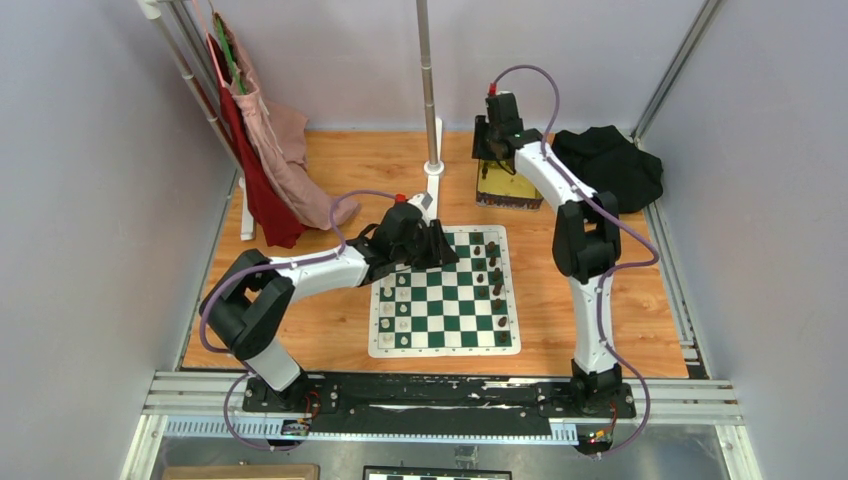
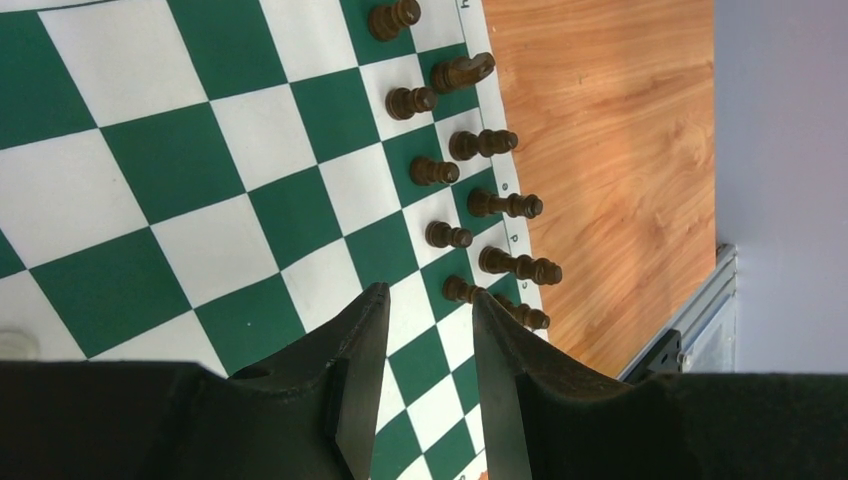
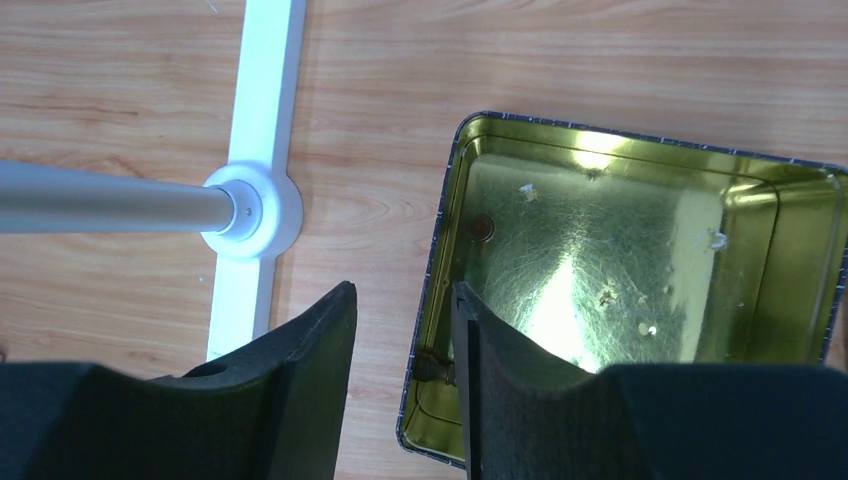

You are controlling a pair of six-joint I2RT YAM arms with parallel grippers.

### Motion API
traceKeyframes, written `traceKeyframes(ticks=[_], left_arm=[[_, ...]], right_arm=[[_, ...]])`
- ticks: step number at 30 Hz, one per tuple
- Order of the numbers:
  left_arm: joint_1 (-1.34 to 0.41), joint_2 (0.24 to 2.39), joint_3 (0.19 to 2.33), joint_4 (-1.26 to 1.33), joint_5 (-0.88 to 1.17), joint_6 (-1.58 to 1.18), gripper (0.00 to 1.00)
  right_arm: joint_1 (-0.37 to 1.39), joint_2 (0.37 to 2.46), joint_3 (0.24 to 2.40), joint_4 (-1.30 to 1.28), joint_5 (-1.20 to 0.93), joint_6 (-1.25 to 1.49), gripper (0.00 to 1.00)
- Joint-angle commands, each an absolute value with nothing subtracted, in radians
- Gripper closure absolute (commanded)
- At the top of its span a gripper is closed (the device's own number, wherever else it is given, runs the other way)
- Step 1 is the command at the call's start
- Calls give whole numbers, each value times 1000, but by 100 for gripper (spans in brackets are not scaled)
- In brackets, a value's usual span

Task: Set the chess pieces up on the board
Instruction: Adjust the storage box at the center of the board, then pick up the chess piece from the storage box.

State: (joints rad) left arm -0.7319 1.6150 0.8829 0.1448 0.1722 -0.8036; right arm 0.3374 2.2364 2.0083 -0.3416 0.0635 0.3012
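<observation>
Left gripper: partly open, nothing between the fingers; held above the far part of the board, green and white squares visible through the gap.
Right gripper: jaws apart, nothing gripped; positioned over the left rim of the gold tin, one finger over the tabletop, the other over the tin's interior.
Tin contents: corner piece, dark, lying in the corner just beside the right finger; second dark item, small and round, on the tin floor, type not discernible.
Chess pieces: dark brown, standing in two rows along the board's right edge, one per square.
Cream pieces: grouped along the board's left edge.
Board position: flat on the wooden tabletop, between the two arms, near the bases.
Tin position: beyond the board's far right corner, apart from it.
White stand: just left of the tin, carrying a metal pole.
Black cloth: bunched at the far right, beside the tin.
</observation>
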Motion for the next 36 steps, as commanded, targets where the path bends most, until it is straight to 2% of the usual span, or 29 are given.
traceKeyframes(ticks=[1,4,11,20,36], left_arm=[[-745,1630,913,144,156,-792,59],[-747,1635,915,144,154,-792,59],[-749,1664,926,146,155,-787,59],[-749,1702,951,147,163,-785,59],[-748,1723,962,150,156,-765,59]], right_arm=[[320,2200,1963,-301,87,238,58],[304,2206,1945,-301,78,179,63],[275,2223,1898,-284,103,9,67],[257,2262,1862,-201,-58,-91,59],[237,2359,1928,-132,-184,-101,52]])
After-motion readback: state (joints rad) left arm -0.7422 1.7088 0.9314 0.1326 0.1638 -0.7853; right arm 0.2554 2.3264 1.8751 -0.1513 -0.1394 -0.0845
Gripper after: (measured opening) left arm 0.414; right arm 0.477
